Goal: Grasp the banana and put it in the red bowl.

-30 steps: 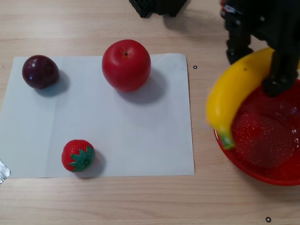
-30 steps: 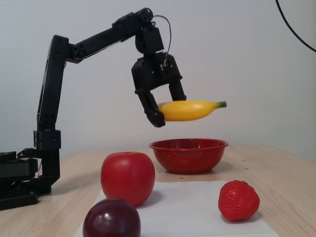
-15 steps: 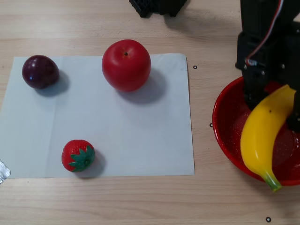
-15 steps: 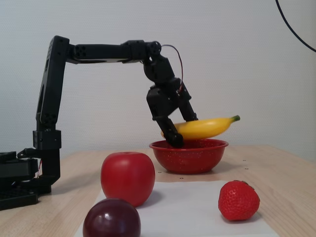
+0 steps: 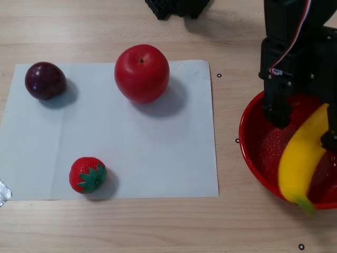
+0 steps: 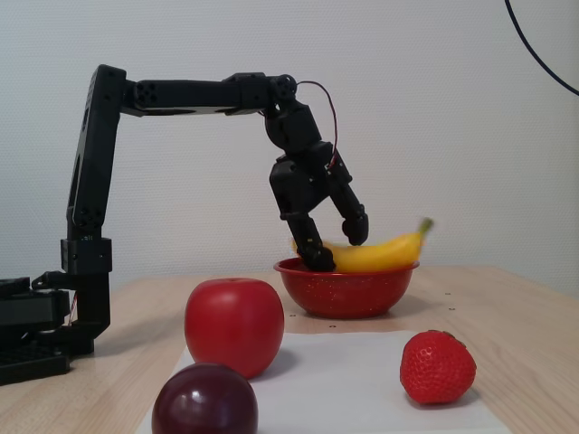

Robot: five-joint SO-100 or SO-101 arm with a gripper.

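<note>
One banana, lying across one red bowl. One red apple, one dark plum, one strawberry: four pieces of fruit altogether. One white paper sheet on one wooden bench. One black robot arm. Several small black dot marks on the wood, at least three around the bowl.

Other view looks straight down; fixed view is low, table-level.

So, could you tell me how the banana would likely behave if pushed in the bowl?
The banana looks glossy, so probably slippery. It overhangs the red bowl rim, so it might tip out. It seems rigid.
</note>
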